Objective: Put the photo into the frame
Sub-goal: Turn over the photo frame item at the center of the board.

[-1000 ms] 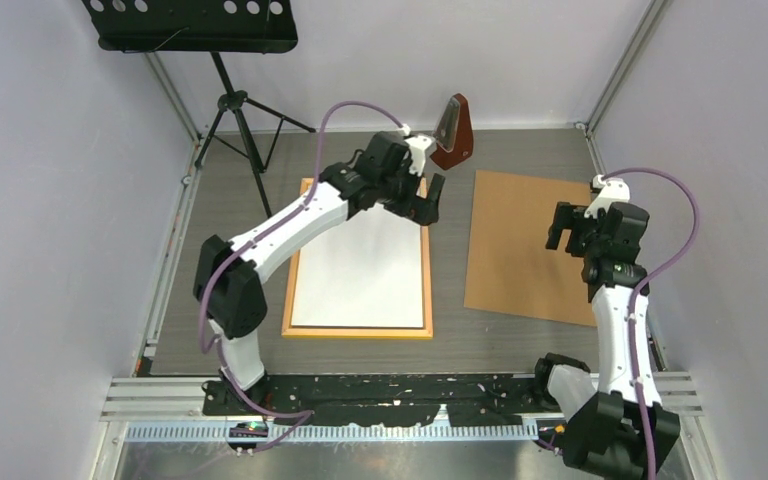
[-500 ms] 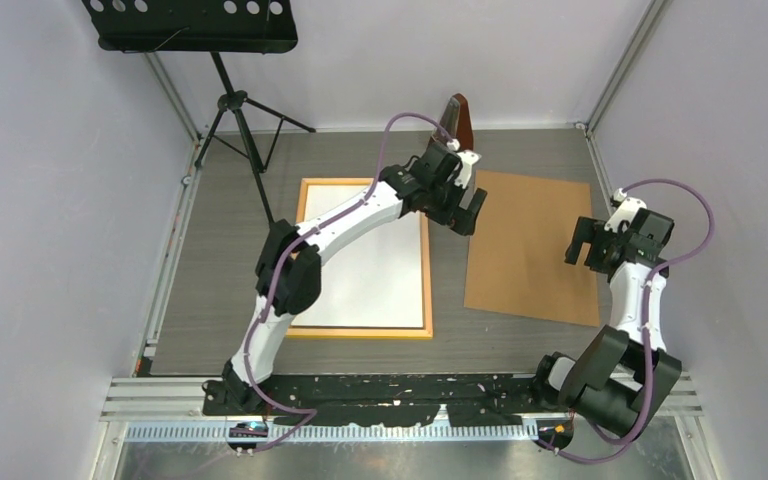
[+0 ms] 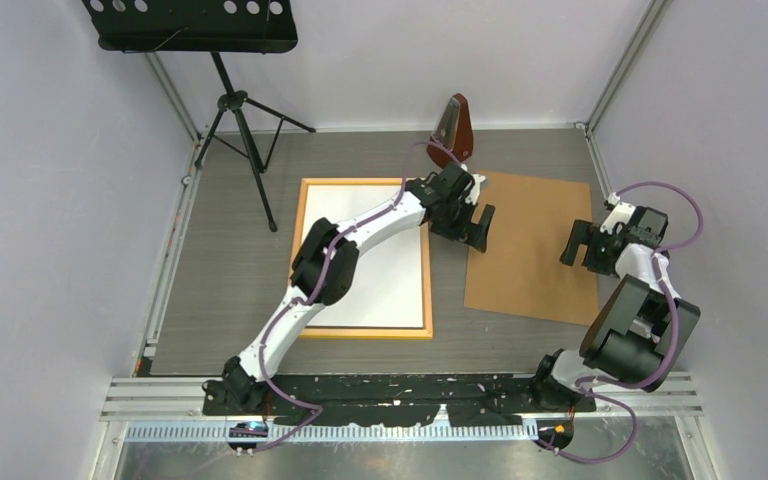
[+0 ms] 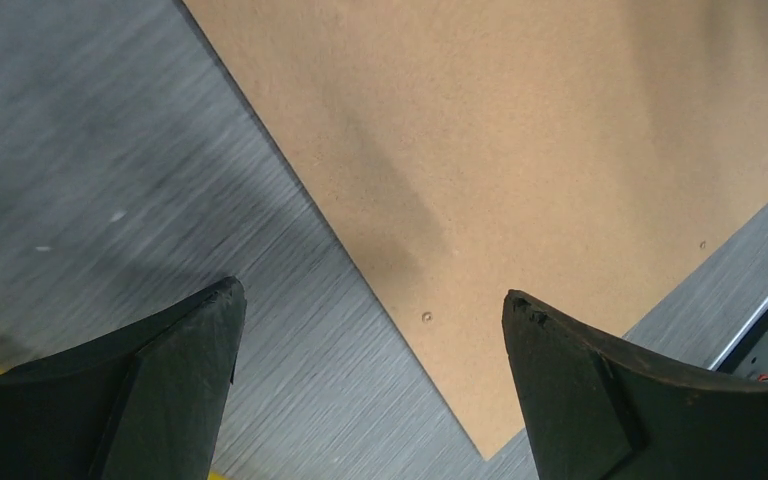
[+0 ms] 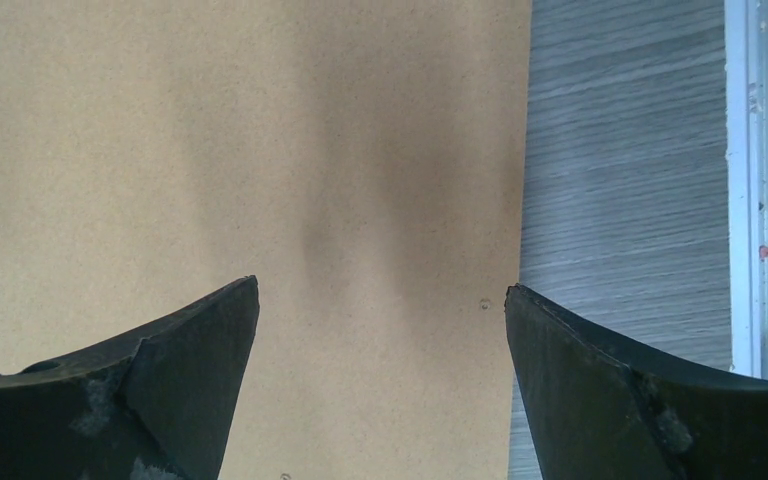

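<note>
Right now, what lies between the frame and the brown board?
Only a bare strip of table separates frame and board, seen in the top view. The left tool hangs open above its far end.

Backing board: matt brown fibreboard, finely speckled. Table: grey, brushed wood-grain finish. Frame: smooth yellow-orange wood.

Left arm stretched far forward; left gripper jaws wide apart, empty, above left edge of brown sheet. Right arm folded tight; right gripper likewise wide, empty, above sheet's right edge.
</note>
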Motion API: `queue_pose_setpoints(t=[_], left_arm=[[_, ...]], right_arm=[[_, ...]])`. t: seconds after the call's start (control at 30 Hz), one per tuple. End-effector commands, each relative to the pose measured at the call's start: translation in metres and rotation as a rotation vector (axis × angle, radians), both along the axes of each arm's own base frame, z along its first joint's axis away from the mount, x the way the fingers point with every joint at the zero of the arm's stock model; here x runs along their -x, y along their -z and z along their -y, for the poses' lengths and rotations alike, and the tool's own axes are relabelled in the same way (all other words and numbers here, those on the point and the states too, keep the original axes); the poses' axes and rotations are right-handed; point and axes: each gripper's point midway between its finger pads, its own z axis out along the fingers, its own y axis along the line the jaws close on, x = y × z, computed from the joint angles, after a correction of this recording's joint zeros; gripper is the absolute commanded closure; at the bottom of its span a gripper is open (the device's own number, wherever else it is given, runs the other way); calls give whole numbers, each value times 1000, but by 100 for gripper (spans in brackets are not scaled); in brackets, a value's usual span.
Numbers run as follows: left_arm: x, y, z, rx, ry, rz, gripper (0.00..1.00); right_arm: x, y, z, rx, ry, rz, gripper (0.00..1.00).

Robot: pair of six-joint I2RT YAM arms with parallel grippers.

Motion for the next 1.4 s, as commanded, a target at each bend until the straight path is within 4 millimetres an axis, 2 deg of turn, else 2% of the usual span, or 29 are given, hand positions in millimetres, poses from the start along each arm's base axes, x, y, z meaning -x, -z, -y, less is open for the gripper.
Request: queue_pose_setpoints(t=[0.0,0.1,0.3,0.47,0.53,0.8,1.03,1.2,1.37], left_arm=[[11,-4,24,85,-6,-90,3],[18,5,28,88,-2,-127,4],[20,4,30,88,6,-125,4],[26,9,27,73,9,-145,4],[28,10,26,71,6,-161,4],[48,4,31,104,23,-245,4],[67,11,33,108,31,-331,4],[83,18,33,97,40,-382,4],[93,27,28,83,27,-428,4]], right_arm=[[-25,-23,25,81,4,67,0],[-30,-20,33,101,3,50,0],[-45,-10,46,104,-22,12,0],[-53,6,48,60,-62,-47,0],[-54,13,46,32,-79,-69,3],[-48,31,29,-52,-154,-130,6],[-38,46,6,-133,-261,-201,7],[-34,40,-7,-173,-320,-196,8],[-35,22,-25,-225,-375,-154,11]])
